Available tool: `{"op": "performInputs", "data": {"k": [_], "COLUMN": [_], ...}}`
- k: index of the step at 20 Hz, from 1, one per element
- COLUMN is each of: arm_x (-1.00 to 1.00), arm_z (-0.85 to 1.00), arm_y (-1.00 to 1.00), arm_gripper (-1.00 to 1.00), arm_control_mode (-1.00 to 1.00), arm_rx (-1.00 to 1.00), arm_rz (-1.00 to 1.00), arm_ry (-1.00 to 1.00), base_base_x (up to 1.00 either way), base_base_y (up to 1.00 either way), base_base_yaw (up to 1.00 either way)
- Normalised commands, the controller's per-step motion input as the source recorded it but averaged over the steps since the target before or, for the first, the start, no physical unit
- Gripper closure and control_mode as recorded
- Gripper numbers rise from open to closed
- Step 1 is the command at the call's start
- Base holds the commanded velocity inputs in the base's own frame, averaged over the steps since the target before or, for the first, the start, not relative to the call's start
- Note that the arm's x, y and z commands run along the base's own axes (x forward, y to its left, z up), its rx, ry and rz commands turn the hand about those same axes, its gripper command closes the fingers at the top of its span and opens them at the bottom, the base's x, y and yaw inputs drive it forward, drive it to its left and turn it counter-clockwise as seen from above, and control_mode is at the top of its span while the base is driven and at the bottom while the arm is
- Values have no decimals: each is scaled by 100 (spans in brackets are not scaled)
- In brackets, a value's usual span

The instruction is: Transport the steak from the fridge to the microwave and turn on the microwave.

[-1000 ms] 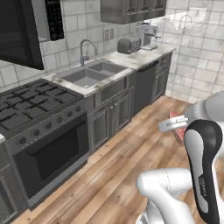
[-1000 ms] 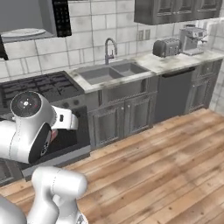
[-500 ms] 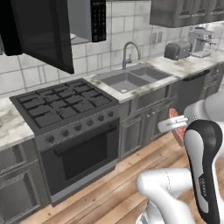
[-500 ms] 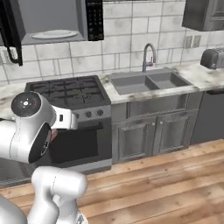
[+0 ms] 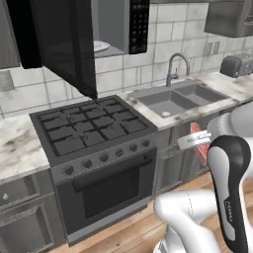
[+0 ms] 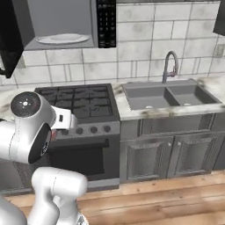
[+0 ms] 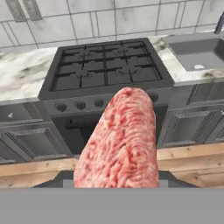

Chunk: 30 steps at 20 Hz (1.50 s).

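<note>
Gripper (image 5: 197, 143) closed down on the steak (image 7: 120, 140); jaws drawn in tight against the slab, nothing else touched. In the hand view the meat rises from between the fingertips as a long pinkish-red, mottled slab, hiding the finger tips themselves. In the left base view a strip of red meat (image 5: 199, 147) shows beside the white hand, just ahead of the arm's dark elbow.

Landmark: the stove (image 5: 94, 129), black, with grates and a row of knobs.
- Steak and gripper: in front of the stove, out over the wooden floor (image 6: 176, 197), well apart from the cooktop, level with roughly the knob row in the hand view.
- Microwave (image 6: 61, 24): mounted directly above the stove. Door (image 5: 64, 42) swung wide open to the left; grey interior exposed, white round plate (image 6: 63, 38) lying inside, button panel (image 6: 106, 22) on its right end.
- Sink (image 6: 169, 96): to the right of the stove, set in the marble counter (image 6: 132, 112), tap (image 6: 169, 66) behind it.
- Toaster (image 5: 236, 64): far right of the stove, on the counter beyond the sink.
</note>
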Motion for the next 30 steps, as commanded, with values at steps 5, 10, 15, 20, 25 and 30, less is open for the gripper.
{"op": "performInputs", "data": {"k": [5,10,15,20,25,30], "arm_x": [0,0,0,0,0,0], "arm_z": [0,0,0,0,0,0], "arm_y": [0,0,0,0,0,0], "arm_gripper": [100,100,100,100,100,100], "arm_control_mode": [100,100,100,100,100,100], "arm_rx": [0,0,0,0,0,0], "arm_rz": [0,0,0,0,0,0], "arm_ry": [0,0,0,0,0,0], "base_base_x": [71,51,47,62,68,48], "base_base_y": [-33,-24,-16,-17,-28,-16], "base_base_yaw": [24,40,45,31,11,1]}}
